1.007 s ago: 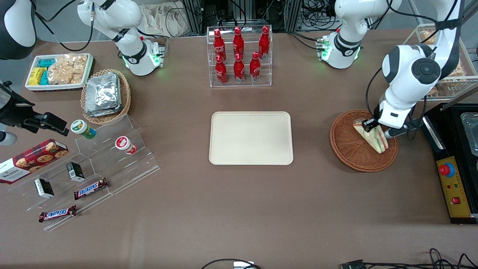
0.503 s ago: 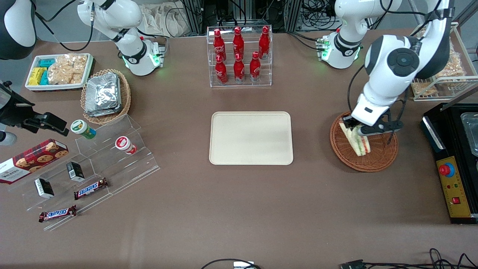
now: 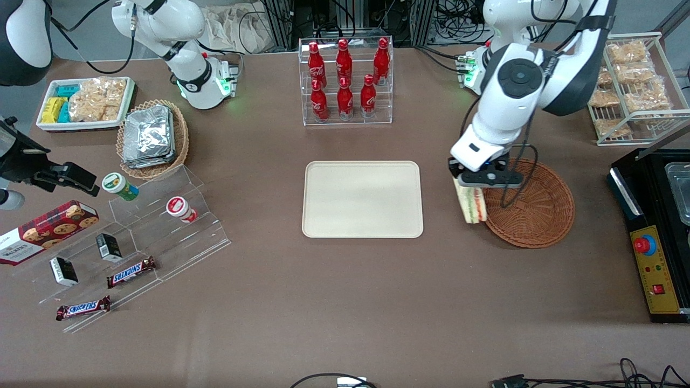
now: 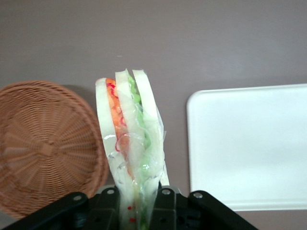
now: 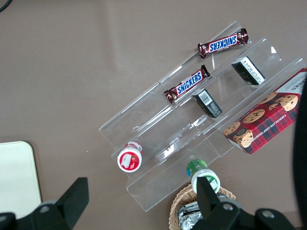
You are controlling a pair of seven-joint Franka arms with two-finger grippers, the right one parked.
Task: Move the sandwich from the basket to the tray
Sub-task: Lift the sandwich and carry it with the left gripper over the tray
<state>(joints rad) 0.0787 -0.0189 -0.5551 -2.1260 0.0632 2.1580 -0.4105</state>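
I have the sandwich [image 3: 470, 203] clamped in the gripper [image 3: 471, 186], the two fingers pressed against its bread faces at the narrow end, so the wedge hangs down below them with its layered edge showing green, orange and red through the clear wrap. In the wrist view the sandwich [image 4: 130, 153] runs straight out from the gripper [image 4: 136, 203], so its long axis follows the fingers' own line.

It hangs in the air just off the rim of the reddish-brown wicker basket [image 3: 533, 207], on the tray's side of it, over bare tablecloth. Nothing else lies in the basket [image 4: 45, 143].

What matters for me now is the gap to the cream tray [image 3: 362, 198]. Taking the basket as my mark, the tray lies sideways toward the parked arm's end of the table, about level with the basket in distance from the front camera, with a strip of bare cloth between the two. The wrist view agrees: the tray [image 4: 249, 143] sits on one flank of the hanging wedge and the basket on the other, the sandwich between them and nearer the basket.

I judge the carry needs a plain sideways travel along that line until the wedge is over the tray's middle, then a descent; since it hangs point-held and tall, I expect it to tip onto a bread face when let go
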